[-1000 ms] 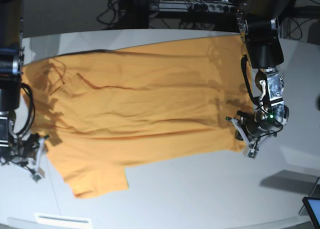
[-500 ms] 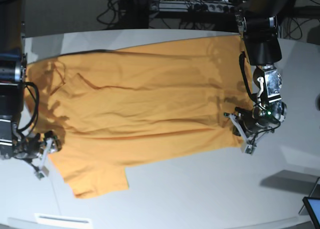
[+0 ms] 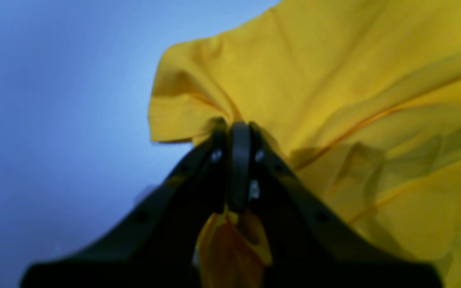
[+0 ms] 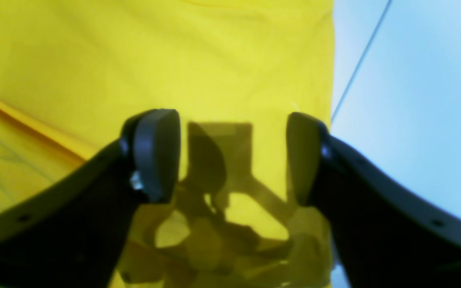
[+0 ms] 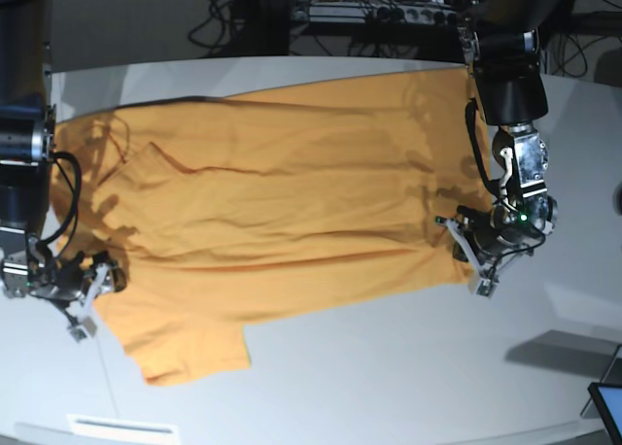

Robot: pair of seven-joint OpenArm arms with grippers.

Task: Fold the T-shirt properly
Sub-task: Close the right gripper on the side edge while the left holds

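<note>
T-shirt (image 5: pixel 272 207) flat on table (image 5: pixel 389 367), left fingers (image 3: pixel 236 160) pinching its hem, right fingers (image 4: pixel 156 152) spread

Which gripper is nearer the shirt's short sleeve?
Right. The right gripper stands open at the T-shirt's edge just above the sleeve; the left gripper pinches the far hem.

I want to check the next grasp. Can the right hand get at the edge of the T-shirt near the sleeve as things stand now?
Probably yes. The right hand is open over the T-shirt, the cloth lies flat between its fingers, and nothing blocks it.
</note>
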